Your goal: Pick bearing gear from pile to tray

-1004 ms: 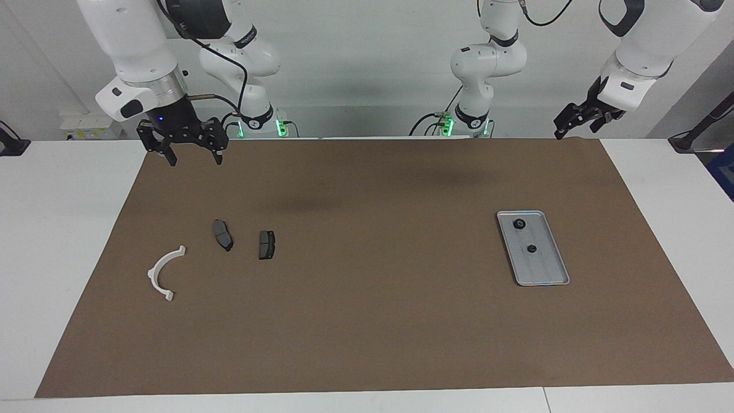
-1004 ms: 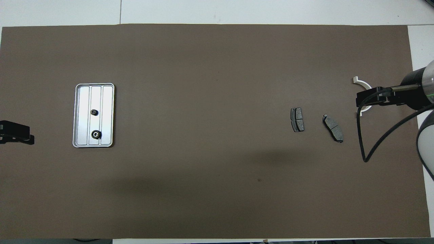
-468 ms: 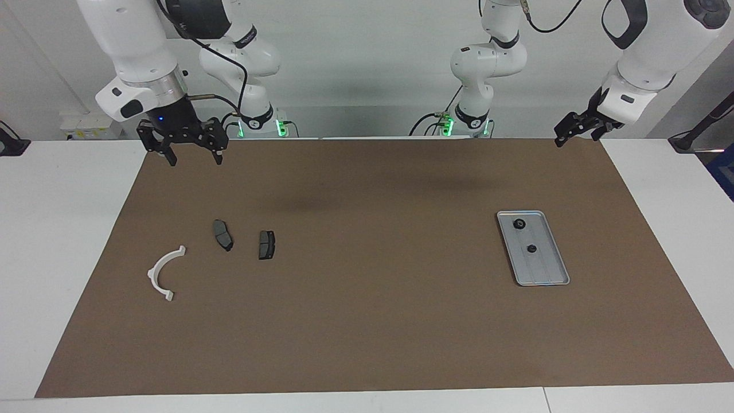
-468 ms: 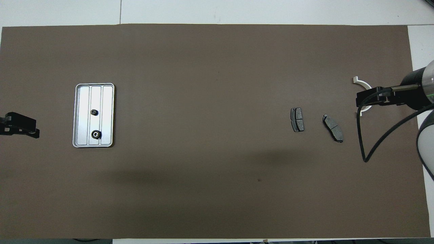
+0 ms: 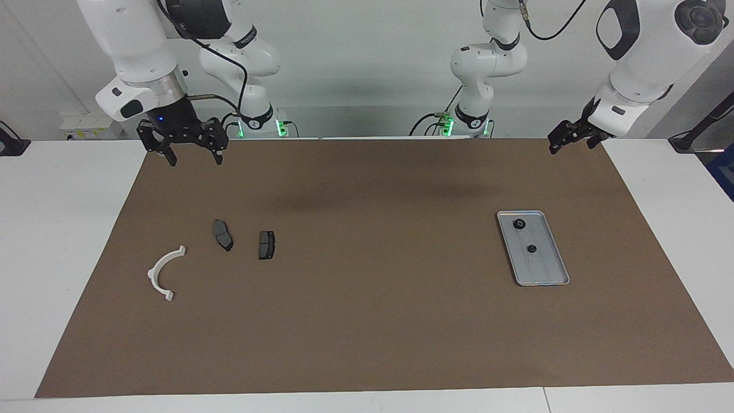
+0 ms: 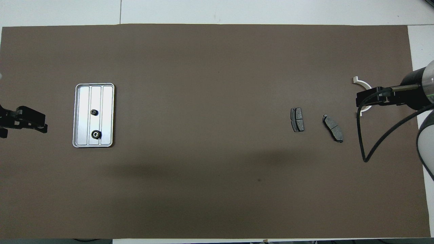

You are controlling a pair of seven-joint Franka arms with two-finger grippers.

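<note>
The silver ribbed tray (image 5: 541, 279) (image 6: 107, 101) lies toward the left arm's end of the brown mat. Two small black bearing gears (image 5: 519, 224) (image 5: 531, 249) (image 6: 94, 112) (image 6: 96, 135) rest in it. The pile at the right arm's end shows a white arc (image 5: 153, 274) (image 6: 359, 81) and two brake pads (image 5: 223, 234) (image 5: 266, 244) (image 6: 297, 119) (image 6: 333, 128). My right gripper (image 5: 195, 159) (image 6: 363, 98) hangs open and empty above the mat, over part of the white arc in the overhead view. My left gripper (image 5: 565, 140) (image 6: 34, 122) is raised over the mat's edge beside the tray, holding nothing.
A brown mat (image 5: 373, 321) covers most of the white table (image 5: 57, 229). A black cable (image 6: 366, 149) loops down from the right arm's wrist. Both arm bases stand at the robots' edge of the table.
My left gripper has moved in over the mat toward the tray. The right gripper, the pile parts and the tray have stayed where they were.
</note>
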